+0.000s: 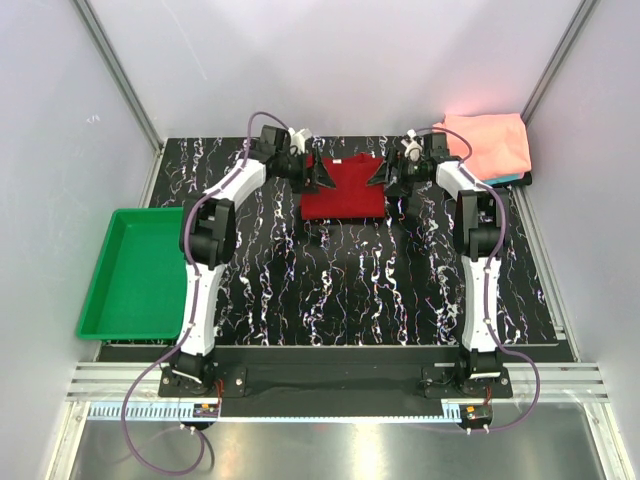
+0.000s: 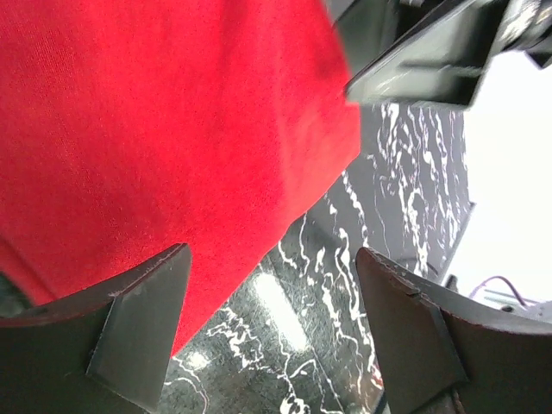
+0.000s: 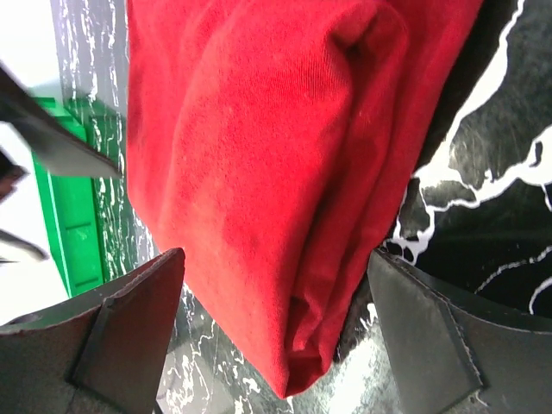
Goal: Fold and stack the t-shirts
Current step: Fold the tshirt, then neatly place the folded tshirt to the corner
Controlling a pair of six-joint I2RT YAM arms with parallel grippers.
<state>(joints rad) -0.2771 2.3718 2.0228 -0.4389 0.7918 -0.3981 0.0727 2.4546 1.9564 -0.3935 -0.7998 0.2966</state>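
dark red t-shirt [image 1: 343, 192] between the claws; left claw [image 1: 316, 178] spread wide, empty, at its edge; right claw [image 1: 386, 180] likewise

No text, label, brand or number can be read in any view. Fine tick marks are seen on the pale strip [image 1: 300, 411] along the near rail, but they are too small to be read.

Under the fingers [image 2: 129, 336] spreads a black surface [image 1: 340, 290] veined with white like marble, glossy enough to throw back a pale streak of light [image 2: 278, 304] between the left pair. Beyond the fingers stands a plain, pale back wall [image 1: 340, 60], evenly lit; similar walls [image 1: 55, 150] close in on either side, met at the corners by slanting aluminium posts [image 1: 118, 75]. On the near side of the fingers a ribbed aluminium rail [image 1: 330, 378] edges the surface, then a shiny metal sheet [image 1: 330, 445].
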